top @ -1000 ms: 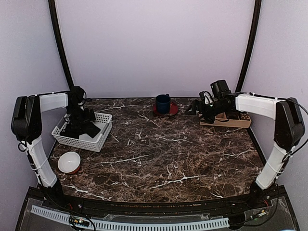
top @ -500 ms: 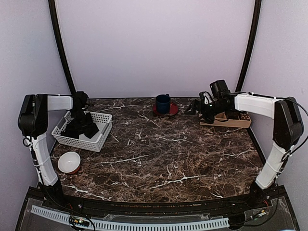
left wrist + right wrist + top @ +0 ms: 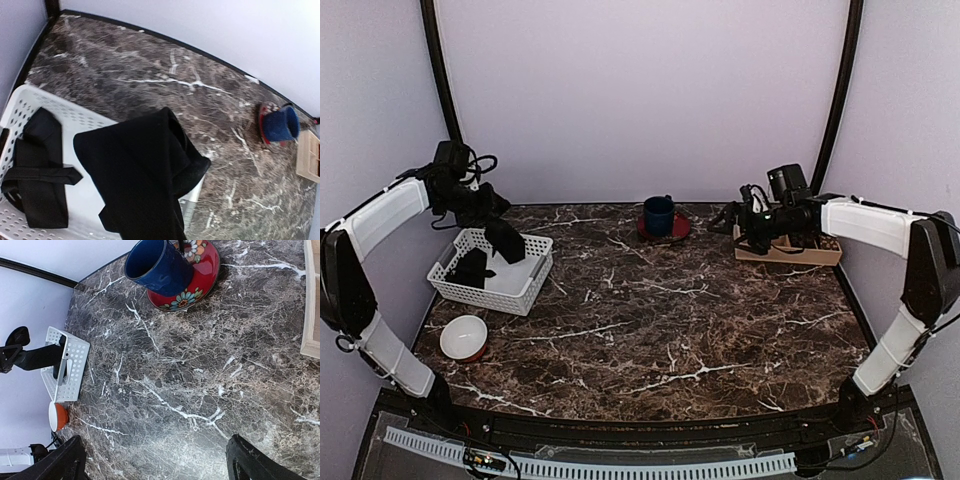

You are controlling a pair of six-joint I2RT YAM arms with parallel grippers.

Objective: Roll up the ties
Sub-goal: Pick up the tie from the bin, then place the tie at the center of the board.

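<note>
Hanging just above the white basket (image 3: 536, 262), one tie (image 3: 145, 175) was held pinched in the left gripper (image 3: 486, 209), which had been closed on it and raised out of the basket within the last second. A second tie (image 3: 37, 170) was left lying inside the basket. Well to the basket's right, the right gripper (image 3: 155, 465) was kept spread wide and empty. The lifted tie was judged ready to be carried out and laid flat for rolling.

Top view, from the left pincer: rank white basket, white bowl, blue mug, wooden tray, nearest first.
From the left pincer, shut on a tie:
1. white basket, just beneath, left
2. white bowl, near left edge
3. blue mug, far centre
4. wooden tray, far right
</note>
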